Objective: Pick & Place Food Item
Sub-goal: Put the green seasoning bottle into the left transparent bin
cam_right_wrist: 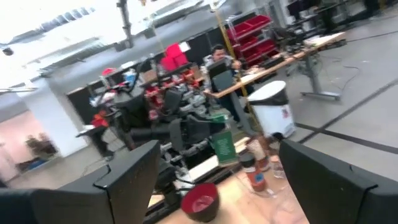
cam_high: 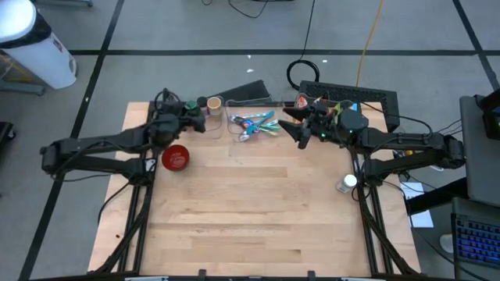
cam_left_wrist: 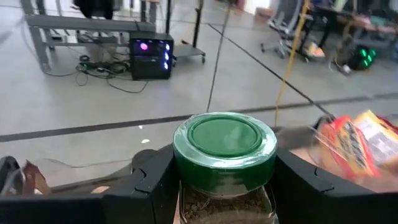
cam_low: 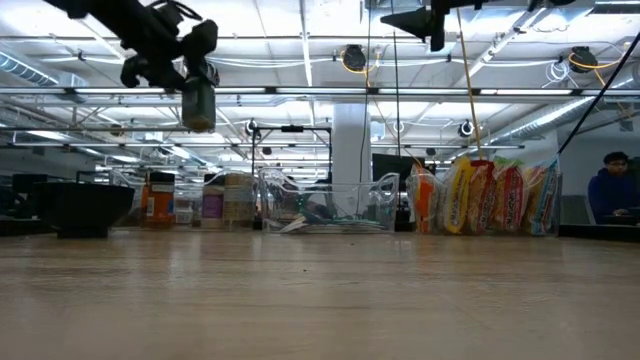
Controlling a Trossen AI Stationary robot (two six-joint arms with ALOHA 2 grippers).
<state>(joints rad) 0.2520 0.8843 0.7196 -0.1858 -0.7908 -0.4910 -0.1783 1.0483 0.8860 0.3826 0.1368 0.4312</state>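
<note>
My left gripper (cam_high: 200, 121) is shut on a glass jar with a green lid (cam_left_wrist: 224, 149) and brown contents. It holds the jar high above the table's far left part; the jar also shows in the low view (cam_low: 198, 100). My right gripper (cam_high: 295, 127) is open and empty, high over the table's far right part, beside the clear tub; it also shows in the low view (cam_low: 425, 22). A red bowl (cam_high: 175, 158) stands on the table near the left arm. My left gripper pinches the jar between its two fingers (cam_left_wrist: 152, 180), one on each side of the jar's upper wall just below the green lid (cam_left_wrist: 186, 186). The fingers come level, roughly from the table's left. The jar is upright, lid up, lifted clear of the table.
A clear tub (cam_high: 254, 125) with coloured utensils stands at the far middle. Jars and cups (cam_high: 212, 102) line the far edge to the left of it, and snack packets (cam_low: 485, 198) stand to its right. A white cup (cam_high: 348, 183) is at the right edge. A person (cam_low: 610, 190) sits beyond the table.
</note>
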